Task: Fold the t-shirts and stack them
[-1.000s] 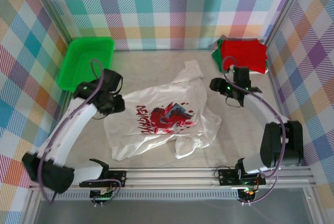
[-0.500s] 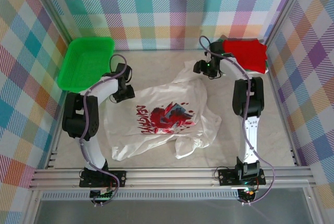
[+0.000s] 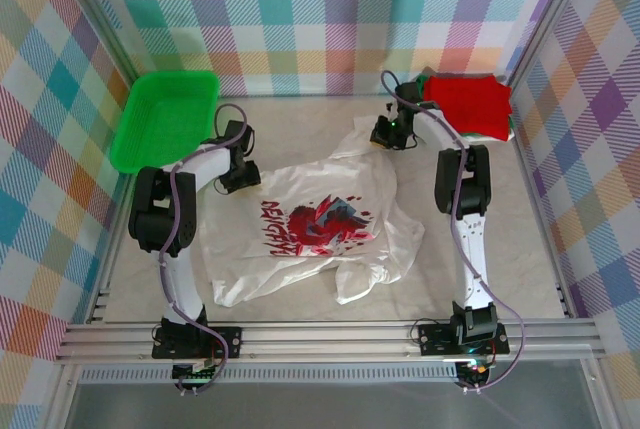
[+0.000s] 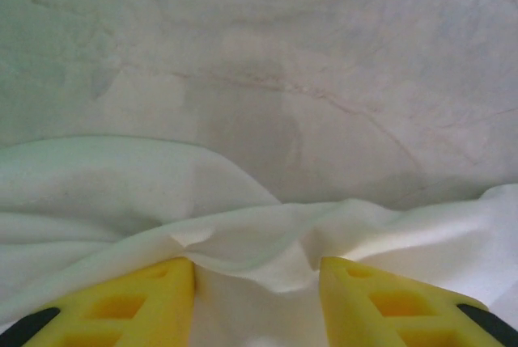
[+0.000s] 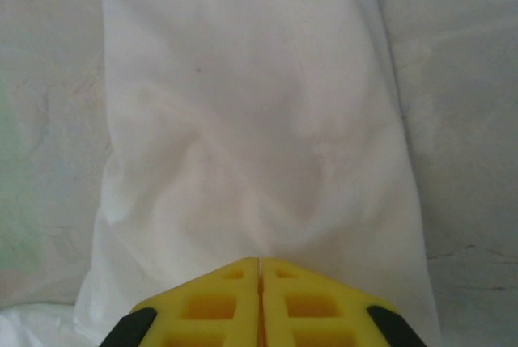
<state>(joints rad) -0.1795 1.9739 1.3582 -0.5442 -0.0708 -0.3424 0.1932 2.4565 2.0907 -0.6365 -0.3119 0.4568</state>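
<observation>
The white t-shirt (image 3: 320,224) lies crumpled mid-table, its red-and-dark print facing up. My left gripper (image 3: 240,175) is at the shirt's far left edge; in the left wrist view it (image 4: 257,282) is open, its yellow fingers (image 4: 137,302) either side of a raised fold of white cloth (image 4: 243,242). My right gripper (image 3: 386,133) is at the sleeve at the far right; its fingertips (image 5: 260,270) are pressed together where creases in the white sleeve (image 5: 251,120) converge. A folded red t-shirt (image 3: 468,104) lies on a green one (image 3: 418,89) in the back right corner.
A green plastic tray (image 3: 165,119) sits at the back left. Checkered walls close in the table on three sides. Bare marbled tabletop (image 4: 324,56) lies beyond the shirt's far edge and along the right side (image 3: 520,219).
Both arms have reached from near the sides out to the shirt's far edge. Over the last half second the right gripper edged slightly left on the sleeve; the shirt has barely shifted.
</observation>
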